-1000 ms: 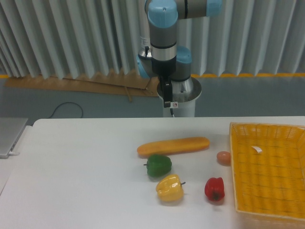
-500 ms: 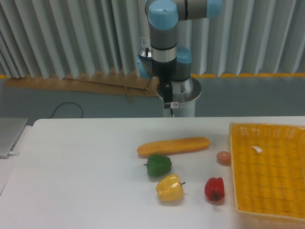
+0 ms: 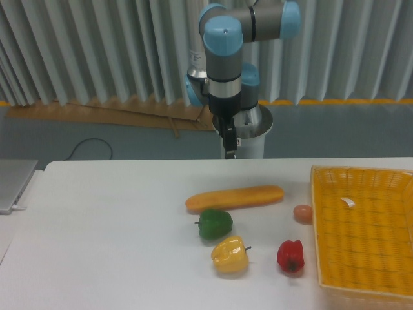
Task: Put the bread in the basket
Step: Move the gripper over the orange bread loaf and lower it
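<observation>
Gripper (image 3: pixel 230 147) pointing down behind table, above bread (image 3: pixel 234 197)

Bread (image 3: pixel 234 197) open from above, green pepper (image 3: pixel 215 223) seemingly touching its near side

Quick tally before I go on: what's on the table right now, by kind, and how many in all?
Bread: 1
Peppers: 3, green, yellow, red
Small tan ball: 1
Basket: 1, holding only a white tag
Total: 6 things, tag not counted
</observation>
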Robot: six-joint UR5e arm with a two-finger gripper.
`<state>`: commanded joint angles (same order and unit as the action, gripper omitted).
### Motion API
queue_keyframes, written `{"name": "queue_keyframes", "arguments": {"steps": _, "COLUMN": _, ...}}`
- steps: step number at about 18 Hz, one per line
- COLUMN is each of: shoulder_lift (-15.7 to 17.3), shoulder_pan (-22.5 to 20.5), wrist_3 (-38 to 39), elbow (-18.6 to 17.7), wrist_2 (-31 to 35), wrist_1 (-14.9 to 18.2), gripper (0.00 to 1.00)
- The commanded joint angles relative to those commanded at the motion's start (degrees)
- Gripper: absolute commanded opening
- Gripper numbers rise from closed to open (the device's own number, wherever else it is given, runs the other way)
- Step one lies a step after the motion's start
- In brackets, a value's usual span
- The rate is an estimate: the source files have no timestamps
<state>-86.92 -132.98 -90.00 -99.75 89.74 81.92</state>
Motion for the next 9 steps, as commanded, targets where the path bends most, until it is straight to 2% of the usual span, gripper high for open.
{"name": "queue_keyframes", "arguments": {"steps": 3, "shoulder_lift": -0.7, "shoulder_pan": -0.96, "wrist_3": -0.26, "elbow": -0.27, "wrist_2": 1.4, "wrist_1": -0.88, "gripper": 1.0}}
{"name": "queue_keyframes", "arguments": {"steps": 6, "shoulder_lift": -0.7, "shoulder_pan": -1.41, "wrist_3": -0.35, "elbow": -2.98, "wrist_2": 1.67, "wrist_1": -6.49, "gripper": 1.0}}
{"name": "queue_keyframes", "arguments": {"steps": 9, "shoulder_lift": -0.88, "shoulder_pan": -2.46, "wrist_3": -1.32, "elbow": -3.78, "wrist_2": 1.67, "wrist_1": -7.65, "gripper": 1.0}}
